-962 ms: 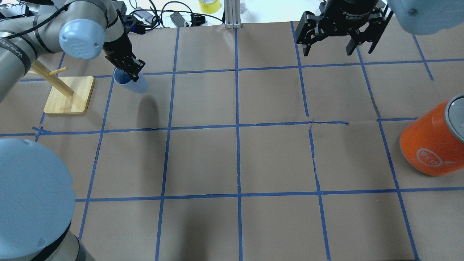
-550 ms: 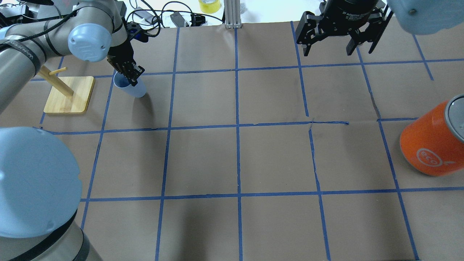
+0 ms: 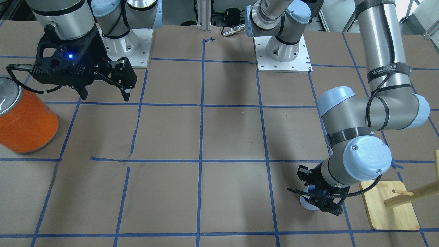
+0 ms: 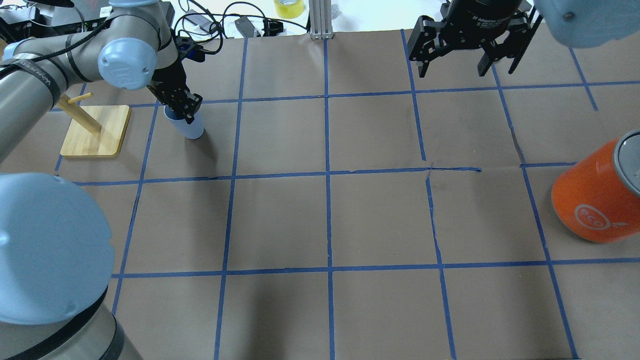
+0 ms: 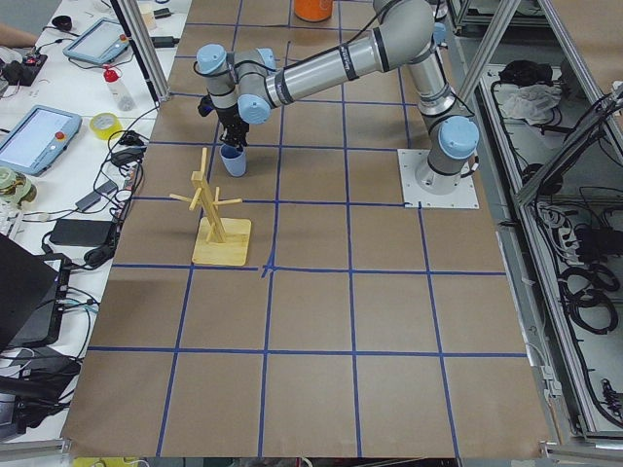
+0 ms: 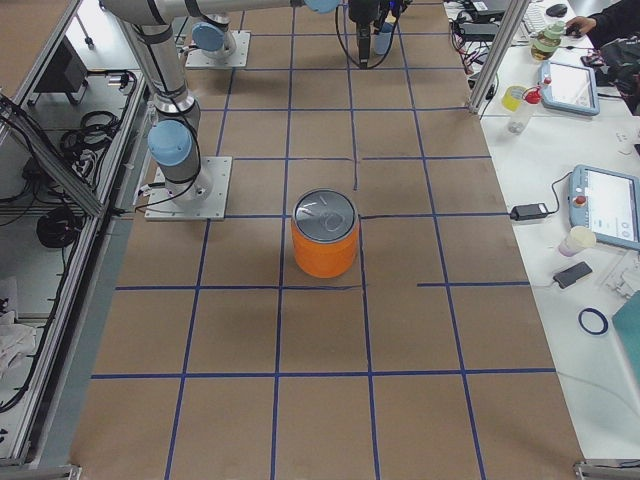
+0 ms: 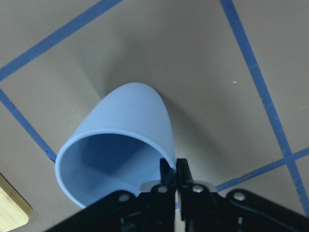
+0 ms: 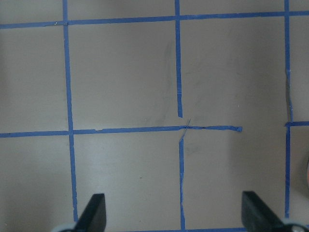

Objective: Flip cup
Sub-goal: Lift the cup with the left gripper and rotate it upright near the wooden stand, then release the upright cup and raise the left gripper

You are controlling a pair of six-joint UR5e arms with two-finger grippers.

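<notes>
The pale blue cup point(image 4: 190, 128) is at the far left of the table, upright, mouth up toward my left gripper. My left gripper point(image 4: 181, 106) is shut on the cup's rim, one finger inside and one outside, as the left wrist view shows point(image 7: 172, 173) with the cup point(image 7: 128, 125) below it. The cup point(image 3: 307, 201) also shows in the front view under the left gripper point(image 3: 325, 202), and in the left view point(image 5: 233, 161). My right gripper point(image 4: 452, 67) is open and empty, high over the far right; its fingertips point(image 8: 94, 211) frame bare table.
A wooden peg stand point(image 4: 95, 131) sits just left of the cup. A large orange can point(image 4: 597, 192) with a silver top stands at the right edge. Cables and a yellow tape roll point(image 4: 289, 7) lie beyond the table's far edge.
My left gripper has lowered the cup slightly. The right arm has not moved.
</notes>
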